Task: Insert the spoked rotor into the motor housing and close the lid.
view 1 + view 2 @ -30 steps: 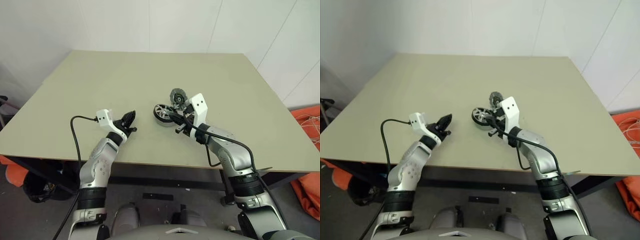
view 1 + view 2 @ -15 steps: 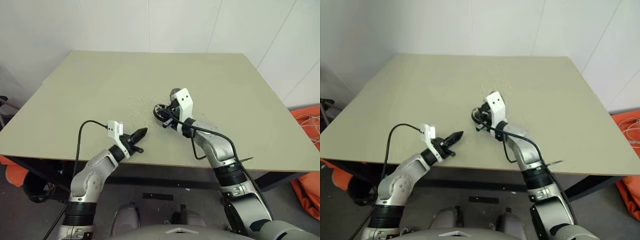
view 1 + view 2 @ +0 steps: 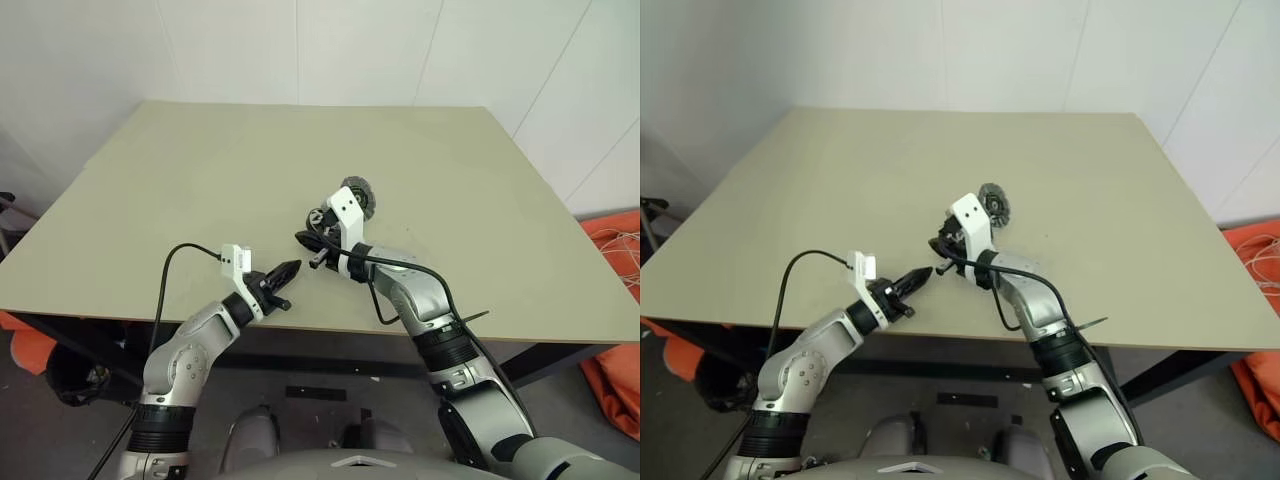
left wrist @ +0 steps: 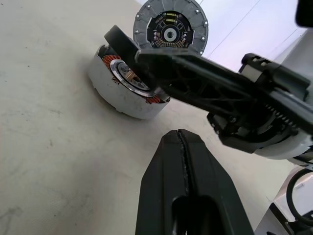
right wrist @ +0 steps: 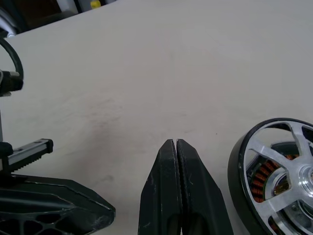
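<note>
1. My right gripper (image 3: 303,238), fingers pressed together and holding nothing, has swung left past the motor housing (image 4: 128,86) at frame centre.
2. My left gripper (image 3: 291,270), likewise pinched empty, has pulled back.
3. The spoked rotor (image 5: 279,178) looks seated in the housing; the lid (image 3: 358,193) waits just behind on the surface (image 3: 200,180).

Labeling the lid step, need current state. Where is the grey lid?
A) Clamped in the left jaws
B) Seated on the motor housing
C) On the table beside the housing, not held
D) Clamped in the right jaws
C: the lid sits on the table next to the motor housing, not on it; the left gripper and right gripper both have jaws shut on nothing.
</note>
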Action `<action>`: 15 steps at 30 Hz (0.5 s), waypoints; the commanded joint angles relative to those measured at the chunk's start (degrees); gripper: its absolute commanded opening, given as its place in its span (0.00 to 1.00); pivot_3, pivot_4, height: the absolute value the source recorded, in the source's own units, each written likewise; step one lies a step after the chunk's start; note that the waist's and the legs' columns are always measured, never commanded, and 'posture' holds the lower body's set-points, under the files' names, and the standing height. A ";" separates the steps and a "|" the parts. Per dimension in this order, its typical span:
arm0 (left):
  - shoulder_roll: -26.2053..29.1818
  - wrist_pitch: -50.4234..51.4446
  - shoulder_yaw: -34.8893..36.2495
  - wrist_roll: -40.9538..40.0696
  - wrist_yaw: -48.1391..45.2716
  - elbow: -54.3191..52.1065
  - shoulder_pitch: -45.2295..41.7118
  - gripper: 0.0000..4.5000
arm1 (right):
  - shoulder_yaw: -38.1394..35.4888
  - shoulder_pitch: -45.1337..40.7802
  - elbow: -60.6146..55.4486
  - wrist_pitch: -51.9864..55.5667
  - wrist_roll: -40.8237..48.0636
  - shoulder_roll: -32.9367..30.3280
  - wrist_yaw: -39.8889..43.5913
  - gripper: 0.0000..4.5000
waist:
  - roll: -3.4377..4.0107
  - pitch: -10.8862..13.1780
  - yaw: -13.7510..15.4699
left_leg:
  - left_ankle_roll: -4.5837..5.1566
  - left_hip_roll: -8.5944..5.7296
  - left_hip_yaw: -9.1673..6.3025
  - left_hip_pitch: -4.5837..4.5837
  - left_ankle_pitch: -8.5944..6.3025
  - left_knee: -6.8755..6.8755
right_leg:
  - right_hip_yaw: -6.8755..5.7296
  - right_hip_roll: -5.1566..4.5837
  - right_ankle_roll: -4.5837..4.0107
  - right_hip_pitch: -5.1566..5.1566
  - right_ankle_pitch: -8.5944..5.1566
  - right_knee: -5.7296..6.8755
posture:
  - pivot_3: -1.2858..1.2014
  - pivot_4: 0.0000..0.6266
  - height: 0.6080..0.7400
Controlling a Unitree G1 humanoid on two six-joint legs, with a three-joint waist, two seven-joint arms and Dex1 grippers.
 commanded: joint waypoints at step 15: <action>-0.22 -0.20 -0.63 -0.75 -0.79 -3.25 -0.06 0.00 | -2.00 -4.75 5.68 -4.58 -2.23 1.06 -3.60 0.00 | 0.00 0.00 -0.03 | -0.02 0.00 0.00 0.01 0.01 0.00 | 0.00 0.00 -0.01 0.01 0.00 0.01 | 0.52 0.00 1.00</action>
